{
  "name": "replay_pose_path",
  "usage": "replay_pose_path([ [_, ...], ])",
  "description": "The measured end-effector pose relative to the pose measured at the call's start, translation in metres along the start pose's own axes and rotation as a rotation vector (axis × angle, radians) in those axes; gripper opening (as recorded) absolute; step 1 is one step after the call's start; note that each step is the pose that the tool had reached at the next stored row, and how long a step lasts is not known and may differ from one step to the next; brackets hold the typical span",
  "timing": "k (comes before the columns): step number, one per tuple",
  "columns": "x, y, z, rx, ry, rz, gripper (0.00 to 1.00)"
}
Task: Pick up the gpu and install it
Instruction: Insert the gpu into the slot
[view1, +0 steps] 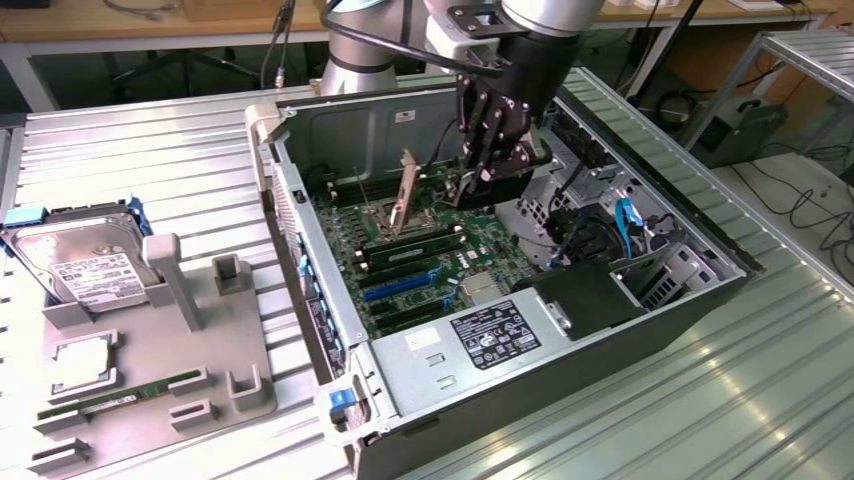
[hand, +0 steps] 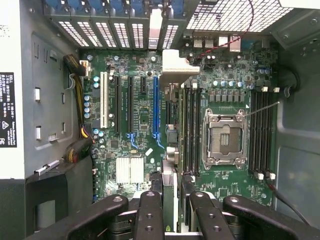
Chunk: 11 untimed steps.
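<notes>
Presently fingers (view1: 491, 172), partly closed, appear to clamp the gpu (hand: 170, 145) edge-on above the motherboard (hand: 142, 117); thin, stiff, light, fragile card — best held by its upper edge.

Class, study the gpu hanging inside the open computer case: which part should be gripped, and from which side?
Probably the upper long edge, from above, as the end effector does: the gpu hangs edge-on over the motherboard, so its flat faces suit the fingers and the lower edge is free.
</notes>
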<state>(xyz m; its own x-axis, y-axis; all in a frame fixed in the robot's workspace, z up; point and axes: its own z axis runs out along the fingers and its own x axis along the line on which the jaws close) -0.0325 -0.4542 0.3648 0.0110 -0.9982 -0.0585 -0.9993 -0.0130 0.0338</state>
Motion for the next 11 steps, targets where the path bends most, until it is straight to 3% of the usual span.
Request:
replay_pose_path([
  [11, 0.0012, 0.0005, 0.0030, 0.0000, 0.0000, 0.000, 0.26],
])
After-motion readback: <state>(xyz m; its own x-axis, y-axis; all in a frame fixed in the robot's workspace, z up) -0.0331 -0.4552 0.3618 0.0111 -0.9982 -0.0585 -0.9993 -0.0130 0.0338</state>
